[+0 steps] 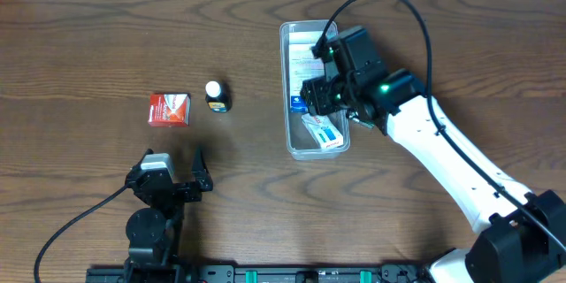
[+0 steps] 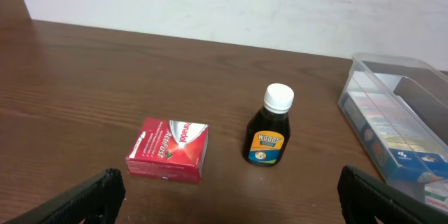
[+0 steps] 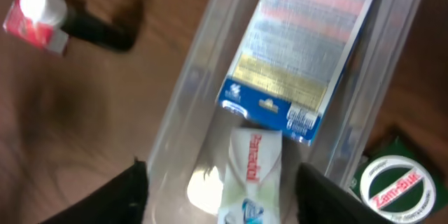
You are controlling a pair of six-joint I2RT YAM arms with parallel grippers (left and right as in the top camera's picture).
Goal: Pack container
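Overhead view: the container (image 1: pixel 299 31) is seen lying lengthwise on the table (image 1: pixel 88 44), right of centre, with the right pincer (image 1: pixel 320 97) held directly above its middle. In the right wrist view that pincer is shown released, spread wide over the container with nothing gripped. Two items are lodged inside: a blue-and-silver box (image 3: pixel 308 49) toward the far end and a white box (image 3: pixel 252 171) next to it, the two touching or slightly overlapped. A green round tin (image 3: pixel 392 182) is glimpsed by the container's wall; whether it sits inside or outside cannot be told.

The left pincer (image 2: pixel 229 182) is also released and empty, held well up near the table's front edge. Ahead of it, well apart from the container, a red box (image 2: pixel 168 150) and a dark bottle (image 2: pixel 269 136) with a white cap are found unpacked, the bottle upright just beside the box.

The step in hand is judged to be a reach for the white box inside the container. For the next move, the right pincer would have to be lowered to grip the white box. Both loose items lie nearer the left arm, so the left pincer would later need to be lowered around the red box or the bottle, clenched, and carried to the free space in the container. Care would be needed with the bottle, which could easily be tipped.
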